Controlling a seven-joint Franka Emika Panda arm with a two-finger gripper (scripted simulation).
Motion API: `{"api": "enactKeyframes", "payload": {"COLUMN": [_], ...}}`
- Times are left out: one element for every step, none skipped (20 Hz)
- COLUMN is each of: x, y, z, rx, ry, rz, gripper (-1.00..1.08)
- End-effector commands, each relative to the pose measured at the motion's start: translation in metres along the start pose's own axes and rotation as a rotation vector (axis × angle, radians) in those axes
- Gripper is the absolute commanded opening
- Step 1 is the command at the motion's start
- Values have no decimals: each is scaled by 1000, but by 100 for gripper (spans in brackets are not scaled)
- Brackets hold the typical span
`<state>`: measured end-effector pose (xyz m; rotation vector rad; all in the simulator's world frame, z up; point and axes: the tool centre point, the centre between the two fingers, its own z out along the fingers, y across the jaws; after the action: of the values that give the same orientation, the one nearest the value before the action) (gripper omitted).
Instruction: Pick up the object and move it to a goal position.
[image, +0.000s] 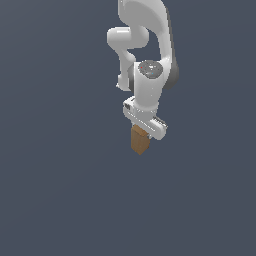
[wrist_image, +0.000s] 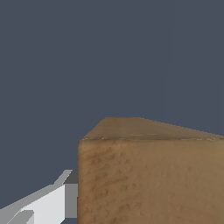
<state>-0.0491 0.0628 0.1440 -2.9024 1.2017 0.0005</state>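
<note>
The object (image: 140, 140) is a brown wood-grain block, and it sits directly under the white hand of my gripper (image: 142, 132) in the exterior view. The hand covers its top part and hides the fingers there. Seen from the wrist, the object (wrist_image: 148, 175) looms large and close. One white finger (wrist_image: 46, 205) lies flat against its side with its grey pad touching the wood. The other finger is out of the picture. The gripper is shut on the object.
The white arm (image: 150, 50) reaches down from the top of the exterior view. All around is a plain dark grey-blue surface (image: 60, 190) with no other objects and no goal marker showing.
</note>
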Motion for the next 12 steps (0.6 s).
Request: {"api": "enactKeyframes", "payload": {"x": [0, 0, 0, 0, 0, 0, 0, 0, 0, -1, -1, -1], "y": [0, 0, 1, 1, 2, 3, 4, 5, 6, 7, 8, 9], "z": [-2, -5, -7, -10, -14, -19, -24, -29, -35, -42, -50, -57], "rx": [1, 1, 1, 1, 1, 1, 1, 1, 1, 1, 1, 1], "ry": [1, 1, 1, 1, 1, 1, 1, 1, 1, 1, 1, 1], "rz": [0, 0, 0, 0, 0, 0, 0, 0, 0, 0, 0, 0], "gripper": [-100, -100, -100, -100, -100, -100, -100, -100, -100, -100, -100, -100]}}
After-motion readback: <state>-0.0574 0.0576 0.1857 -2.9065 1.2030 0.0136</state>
